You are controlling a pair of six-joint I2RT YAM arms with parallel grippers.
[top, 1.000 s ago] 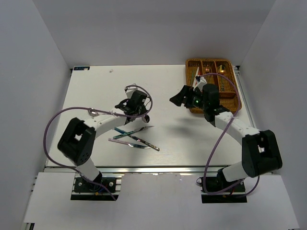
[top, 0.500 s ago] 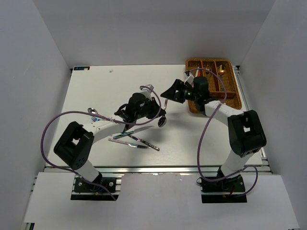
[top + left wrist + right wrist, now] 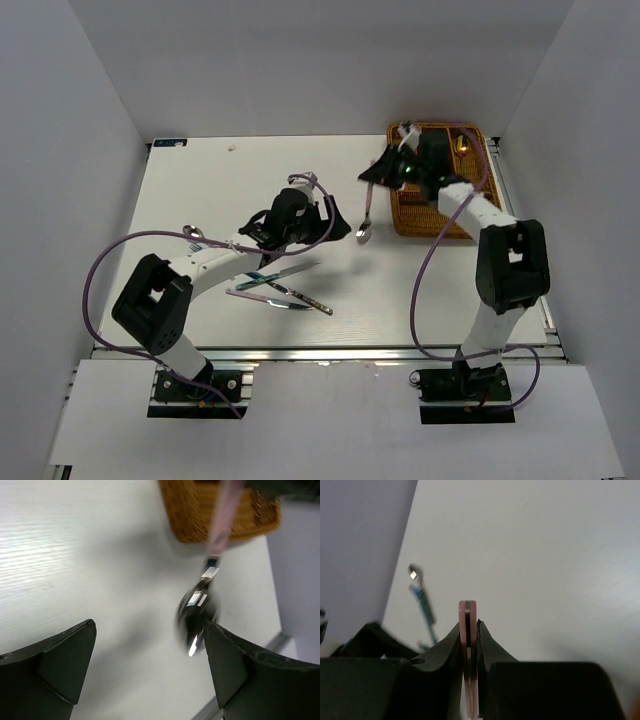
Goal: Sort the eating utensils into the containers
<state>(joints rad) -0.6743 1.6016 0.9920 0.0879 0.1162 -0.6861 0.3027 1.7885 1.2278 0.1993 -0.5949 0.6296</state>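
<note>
Left hand (image 3: pixel 150 630) gapes wide and empty over the worktop (image 3: pixel 200 180), near the loose utensils (image 3: pixel 275 285), while the right hand (image 3: pixel 468 625) farther back pinches a pink-handled spoon (image 3: pixel 367 212) hanging just beside the wicker tray (image 3: pixel 430 233); next, I think, it must swing over that tray and release.

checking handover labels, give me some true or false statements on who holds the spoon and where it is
1. The right gripper is shut on the spoon by its pink handle. True.
2. The left gripper is clamped on the spoon. False: its fingers are open, with nothing between them.
3. The spoon lies inside the wicker tray. False: it hangs over the table, left of the tray.
4. Other utensils lie on the table near the left arm. True.
</note>
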